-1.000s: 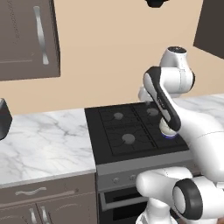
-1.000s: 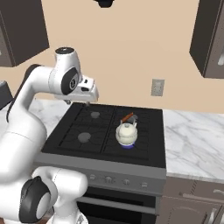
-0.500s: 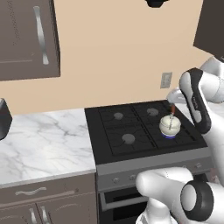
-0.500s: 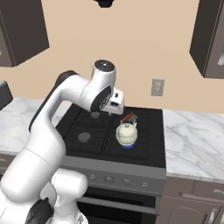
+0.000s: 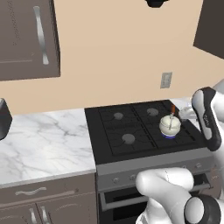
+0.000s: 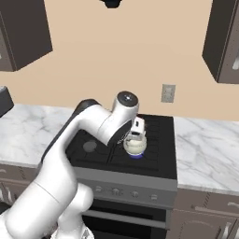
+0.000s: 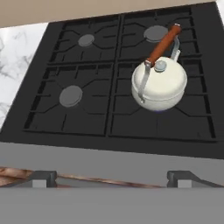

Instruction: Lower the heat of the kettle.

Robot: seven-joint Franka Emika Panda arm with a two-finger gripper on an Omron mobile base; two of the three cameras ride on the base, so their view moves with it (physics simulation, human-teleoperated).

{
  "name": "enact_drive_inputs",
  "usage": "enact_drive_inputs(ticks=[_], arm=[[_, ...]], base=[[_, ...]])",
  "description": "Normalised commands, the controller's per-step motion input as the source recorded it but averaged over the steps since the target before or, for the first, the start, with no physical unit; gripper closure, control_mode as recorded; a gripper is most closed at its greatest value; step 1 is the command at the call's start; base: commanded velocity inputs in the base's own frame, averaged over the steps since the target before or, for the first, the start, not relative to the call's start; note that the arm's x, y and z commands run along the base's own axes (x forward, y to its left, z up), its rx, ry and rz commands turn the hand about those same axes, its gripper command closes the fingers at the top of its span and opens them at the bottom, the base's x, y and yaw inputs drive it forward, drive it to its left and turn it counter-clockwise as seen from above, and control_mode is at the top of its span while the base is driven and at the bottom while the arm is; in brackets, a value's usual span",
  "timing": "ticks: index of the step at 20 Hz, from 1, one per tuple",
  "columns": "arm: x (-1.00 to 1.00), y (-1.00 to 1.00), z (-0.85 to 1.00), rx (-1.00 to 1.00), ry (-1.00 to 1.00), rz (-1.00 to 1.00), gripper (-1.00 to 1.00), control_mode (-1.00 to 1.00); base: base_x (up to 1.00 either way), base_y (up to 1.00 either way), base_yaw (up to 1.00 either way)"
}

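Gripper [image 7: 111,178], fingers spread and empty, hovers at the stove's near edge; kettle [image 7: 159,84] sits beyond on the near-right burner, control knobs [image 6: 116,192] below

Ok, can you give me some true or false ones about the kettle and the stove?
1. The kettle sits on the front right burner of the stove. True.
2. The end effector is holding the kettle's handle. False: in the hand view its fingertips stand apart, near the stove's front edge, touching nothing.
3. The kettle's handle is orange-red. True.
4. A pan sits on the front left burner. False: that burner is bare.
5. The counter beside the stove is plain black. False: it is white marble with grey veins.
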Motion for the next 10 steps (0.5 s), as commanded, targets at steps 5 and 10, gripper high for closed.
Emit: enact_drive_inputs(ticks=[5, 10], arm=[[-0.17, -0.35, -0.53, -0.03, -0.13, 0.15, -1.0, -1.0], [-0.39, -0.49, -0.29, 0.0, -0.32, 0.21, -1.0, -1.0]], base=[[0.0, 0.0, 0.0], [0.0, 0.0, 0.0]])
